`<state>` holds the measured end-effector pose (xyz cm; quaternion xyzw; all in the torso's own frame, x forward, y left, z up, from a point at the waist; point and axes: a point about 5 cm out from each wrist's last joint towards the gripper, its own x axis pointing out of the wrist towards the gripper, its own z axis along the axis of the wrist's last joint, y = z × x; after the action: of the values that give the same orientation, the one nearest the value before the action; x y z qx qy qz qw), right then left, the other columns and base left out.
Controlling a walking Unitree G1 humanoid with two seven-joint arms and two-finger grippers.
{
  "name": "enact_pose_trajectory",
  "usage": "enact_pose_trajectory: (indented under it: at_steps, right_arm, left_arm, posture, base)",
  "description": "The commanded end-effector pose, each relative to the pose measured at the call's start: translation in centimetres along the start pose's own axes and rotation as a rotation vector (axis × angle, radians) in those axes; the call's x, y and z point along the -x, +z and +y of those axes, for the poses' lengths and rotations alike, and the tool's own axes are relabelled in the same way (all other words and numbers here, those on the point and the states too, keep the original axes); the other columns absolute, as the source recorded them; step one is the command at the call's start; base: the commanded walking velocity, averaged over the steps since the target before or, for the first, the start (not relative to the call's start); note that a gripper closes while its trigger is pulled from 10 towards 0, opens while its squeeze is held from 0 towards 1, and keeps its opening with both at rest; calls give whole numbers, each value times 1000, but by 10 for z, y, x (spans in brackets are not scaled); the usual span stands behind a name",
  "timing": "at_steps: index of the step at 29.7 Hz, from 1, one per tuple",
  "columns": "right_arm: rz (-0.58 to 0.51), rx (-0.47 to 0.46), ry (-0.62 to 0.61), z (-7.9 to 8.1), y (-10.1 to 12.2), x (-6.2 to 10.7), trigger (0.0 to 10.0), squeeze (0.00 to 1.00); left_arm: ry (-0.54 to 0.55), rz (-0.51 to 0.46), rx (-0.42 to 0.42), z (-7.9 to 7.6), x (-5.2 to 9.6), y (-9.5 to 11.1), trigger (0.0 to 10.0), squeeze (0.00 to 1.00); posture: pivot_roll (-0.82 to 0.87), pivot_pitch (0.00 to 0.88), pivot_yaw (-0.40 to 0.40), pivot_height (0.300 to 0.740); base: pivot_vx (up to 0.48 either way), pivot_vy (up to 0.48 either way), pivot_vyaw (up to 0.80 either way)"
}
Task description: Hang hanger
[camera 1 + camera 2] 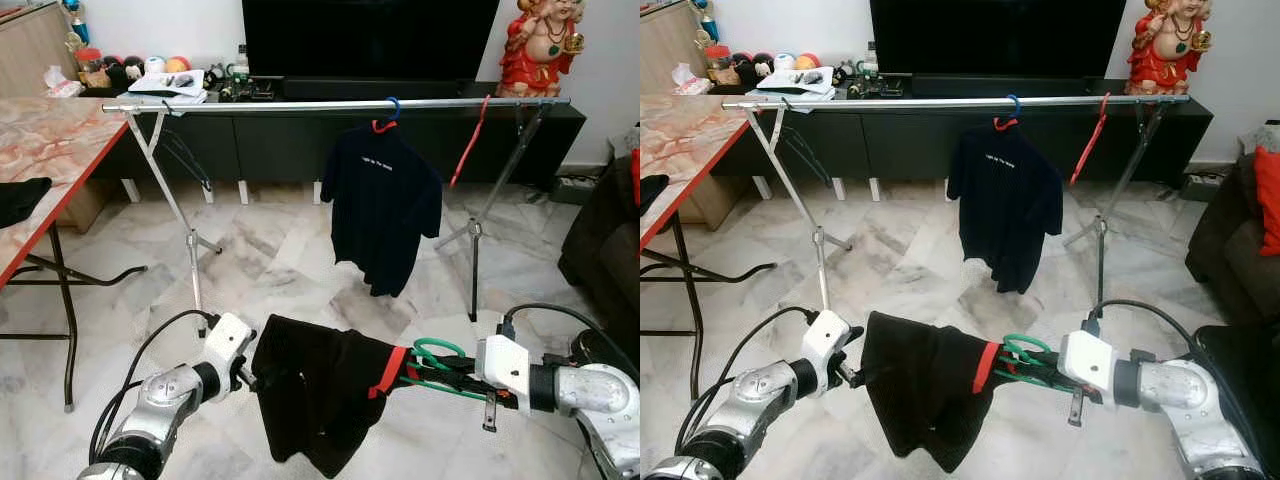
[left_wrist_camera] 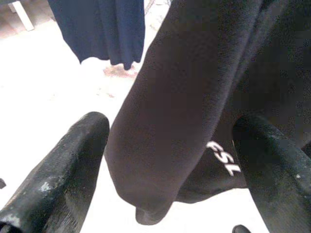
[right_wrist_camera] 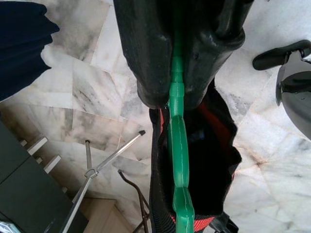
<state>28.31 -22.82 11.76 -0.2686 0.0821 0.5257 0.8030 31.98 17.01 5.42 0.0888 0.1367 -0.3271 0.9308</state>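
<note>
A green hanger (image 1: 437,352) carries a black shirt (image 1: 315,395) with a red collar, held low over the floor in front of me. My right gripper (image 1: 418,376) is shut on the green hanger (image 3: 179,145), near its hook. At the shirt's left edge, my left gripper (image 1: 250,379) is open. The shirt's sleeve (image 2: 194,97) hangs between its spread fingers (image 2: 63,179). Further ahead stands a silver clothes rail (image 1: 330,105). On it hang a dark navy T-shirt (image 1: 382,205) and, to its right, an empty red hanger (image 1: 470,142).
The rail's crossed legs (image 1: 190,240) stand on the marble floor at left and right. A marble-topped table (image 1: 45,150) is on the left and a dark sofa (image 1: 605,250) on the right. A black TV console (image 1: 280,135) runs behind the rail.
</note>
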Motion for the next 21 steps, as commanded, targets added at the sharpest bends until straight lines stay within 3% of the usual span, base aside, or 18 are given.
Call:
enact_pose_trajectory:
  at_steps: [1, 14, 15, 16, 17, 18, 19, 20, 21]
  right_arm:
    - [-36, 23, -30, -5, 8, 6, 0, 0]
    - [-47, 26, -23, -6, 13, 7, 0, 0]
    - [-46, 26, -24, -6, 13, 7, 0, 0]
    - [-46, 25, -25, -6, 13, 7, 0, 0]
    - [-45, 25, -25, -6, 13, 7, 0, 0]
    - [-45, 25, -25, -6, 13, 7, 0, 0]
    - [-44, 24, -25, -6, 13, 7, 0, 0]
    - [-44, 24, -25, -6, 13, 7, 0, 0]
    - [-45, 24, -25, -6, 13, 7, 0, 0]
  left_arm:
    - [-6, -14, -4, -1, -3, 3, 10000, 1000]
    - [-123, -34, 47, -22, -20, 8, 10000, 1000]
    - [-145, -25, 56, -25, -20, 6, 10000, 616]
    - [-154, -22, 64, -26, -20, 5, 10000, 0]
    - [-169, -22, 75, -28, -20, 4, 10000, 0]
    - [-178, -25, 81, -29, -20, 4, 4314, 0]
    - [-179, -26, 82, -29, -20, 4, 4314, 0]
    - [-179, -26, 83, -29, -20, 4, 0, 0]
    - [-193, -30, 87, -30, -19, 3, 0, 0]
  posture:
    - [-42, 67, 0, 740]
    - [-58, 57, -1, 740]
    - [-58, 57, -1, 740]
    - [-58, 57, -1, 740]
    - [-58, 57, -1, 740]
    - [-58, 54, 0, 740]
    - [-58, 54, 0, 740]
    - [-58, 54, 0, 740]
    - [-58, 54, 0, 740]
  base:
    - [0, 0, 0]
    - [0, 0, 0]
    - [0, 0, 0]
    - [0, 0, 0]
    - [0, 0, 0]
    - [0, 0, 0]
    - [0, 0, 0]
    - [0, 0, 0]
    - [0, 0, 0]
